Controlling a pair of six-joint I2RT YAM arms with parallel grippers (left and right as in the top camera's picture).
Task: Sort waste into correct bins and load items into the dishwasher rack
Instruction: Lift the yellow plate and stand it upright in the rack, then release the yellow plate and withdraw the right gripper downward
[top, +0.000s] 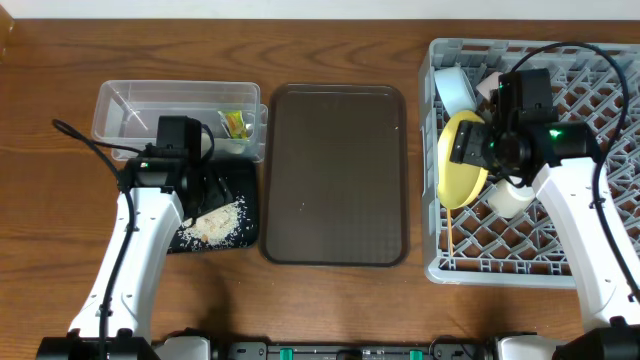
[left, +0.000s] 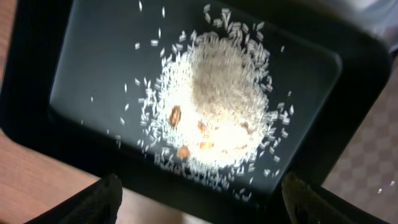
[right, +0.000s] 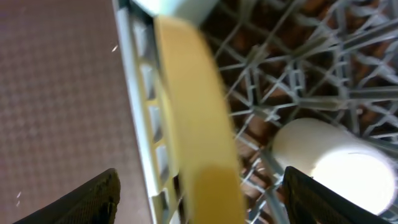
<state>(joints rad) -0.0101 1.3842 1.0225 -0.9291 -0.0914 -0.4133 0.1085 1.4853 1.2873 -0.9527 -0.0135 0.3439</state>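
Left gripper (left: 199, 208): jaws spread wide with nothing between them, poised over one long rim of the black tray (left: 81, 74)
Rice (left: 217, 106): a loose whitish heap in the middle of that tray, with stray grains around it and a few brown bits (left: 175, 116) in it; none seen on the wood
Rice handling: likely too fine to pinch; it looks best moved by lifting the stiff tray at its rim and keeping it level
Right gripper (right: 202, 199): fingers apart on either side of the yellow plate (right: 193, 124), with a gap on both sides, so nothing is clamped
Plate position: on edge, at the left wall of the dishwasher rack (top: 500, 270)
Plate handling: probably stiff, smooth and a little slippery, and breakable if it tips; the upper rim is the place to grip, one pad on each face
White cup (right: 333, 162): on the rack floor just right of the plate
Pale bowl (top: 455, 90): on edge beyond the plate, also in the rack
Chopsticks (top: 451, 235): a thin wooden stick shows on the near side of the plate, inside the rack's left wall
Brown tray (top: 335, 170): bare, between the bins and the rack
Clear box (top: 178, 86): beyond the black tray, with the snack wrapper (top: 236, 123) inside at its right end
Progress: sorting and loading look close to finished
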